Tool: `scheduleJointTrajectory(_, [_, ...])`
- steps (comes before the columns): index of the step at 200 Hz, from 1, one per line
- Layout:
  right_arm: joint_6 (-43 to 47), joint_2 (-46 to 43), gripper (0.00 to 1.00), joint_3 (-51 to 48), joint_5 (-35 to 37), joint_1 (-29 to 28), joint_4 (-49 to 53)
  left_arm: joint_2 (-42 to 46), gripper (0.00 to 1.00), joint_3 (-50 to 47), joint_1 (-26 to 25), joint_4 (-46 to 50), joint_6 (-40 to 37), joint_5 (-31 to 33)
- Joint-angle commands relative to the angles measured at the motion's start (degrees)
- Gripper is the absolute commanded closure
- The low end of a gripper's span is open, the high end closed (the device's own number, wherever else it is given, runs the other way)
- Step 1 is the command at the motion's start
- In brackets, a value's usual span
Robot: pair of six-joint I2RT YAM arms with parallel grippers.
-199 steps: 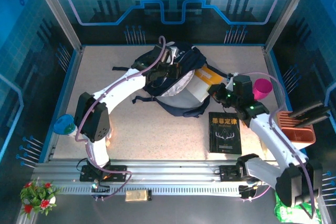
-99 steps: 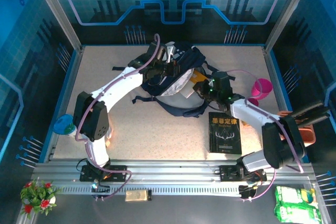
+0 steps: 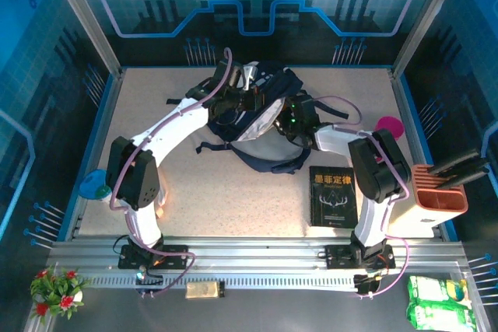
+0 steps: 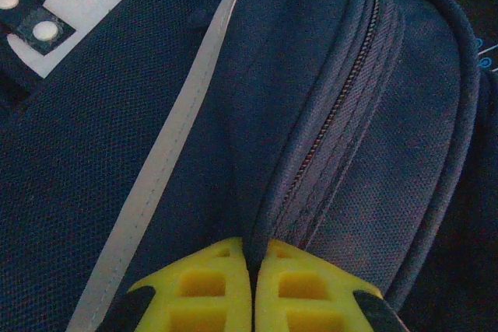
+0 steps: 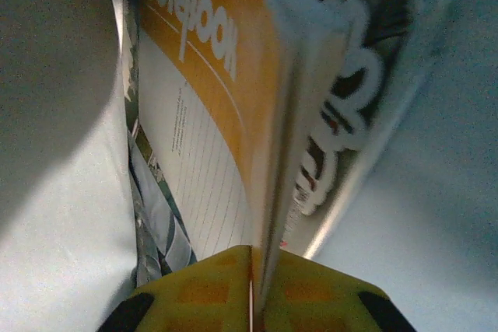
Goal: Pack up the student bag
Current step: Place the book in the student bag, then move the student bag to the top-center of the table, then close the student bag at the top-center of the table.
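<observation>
Packing under way: the student bag [image 3: 274, 85] lies open-mouthed at the far middle of the bench [image 3: 218, 192], with your right arm reaching into it. Your left hand [image 4: 253, 289] is pinched fully closed on a fold of the navy fabric beside the zip, holding the opening up. Your right hand [image 5: 253, 289] sits deep in the mouth, its yellow fingers drawn nearly together on the lower edge of an orange notebook [image 5: 202, 91]. The notebook stands on edge between the pale lining [image 5: 54, 114] and a black-and-white volume [image 5: 350, 106] that is already inside.

By the look of it the job is partly done. At least one item is stowed and the notebook is in the bag, though not yet let go. A black book [image 3: 333, 196] lies flat on the bench, well apart from the bag on the right side, and probably goes in next. The zip is open, so closing the bag, if wanted, remains to be done.
</observation>
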State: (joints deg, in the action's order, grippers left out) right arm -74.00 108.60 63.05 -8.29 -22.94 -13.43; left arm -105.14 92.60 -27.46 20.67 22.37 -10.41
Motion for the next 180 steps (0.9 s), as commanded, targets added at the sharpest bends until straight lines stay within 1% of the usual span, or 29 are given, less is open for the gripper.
scheduleJointTrajectory(1, [0.53,3.53,0.84,4.86,-5.03,-1.03,-1.60,5.07,1.00,0.57,1.09,-4.32,2.40,-1.85])
scheduleJointTrajectory(19, [2.27,5.02,0.75,7.61,-8.66,-0.89,0.27,5.00,1.00,0.19,1.40,-4.71,2.37,-2.54])
scheduleJointTrajectory(35, [3.01,4.09,0.65,6.88,-9.79,-0.59,0.67,5.04,1.00,-1.44,1.77,-6.76,2.65,-4.26])
scheduleJointTrajectory(53, [4.06,0.44,0.56,3.19,-9.52,-0.36,0.44,4.84,1.00,-2.94,2.47,-6.91,2.77,-3.67])
scheduleJointTrajectory(73, [6.79,-5.79,0.46,-1.34,-8.77,-0.01,2.08,5.24,1.00,-5.25,3.98,-7.04,2.65,-2.68])
scheduleJointTrajectory(104, [14.29,-16.31,0.33,-7.49,-5.32,0.25,9.25,6.69,1.00,-9.32,6.62,-6.64,0.48,-0.51])
scheduleJointTrajectory(121, [18.92,-21.99,0.29,-10.26,-2.12,0.64,14.20,7.48,1.00,-11.70,8.07,-5.60,-1.11,1.10])
scheduleJointTrajectory(143, [24.73,-28.14,0.25,-12.30,4.63,0.89,22.63,9.25,1.00,-15.49,9.68,-4.71,-3.28,2.31])
scheduleJointTrajectory(156, [27.83,-31.40,0.24,-12.33,9.44,0.82,28.74,10.40,0.91,-17.31,9.97,-3.97,-5.16,1.64])
scheduleJointTrajectory(177, [30.41,-35.51,0.20,-12.36,16.12,0.70,37.07,12.16,0.61,-19.68,9.97,-4.29,-5.77,-1.91])
scheduleJointTrajectory(180, [30.49,-36.07,0.20,-13.76,16.75,0.64,38.01,12.40,0.58,-20.16,9.97,-4.69,-5.60,-2.66])
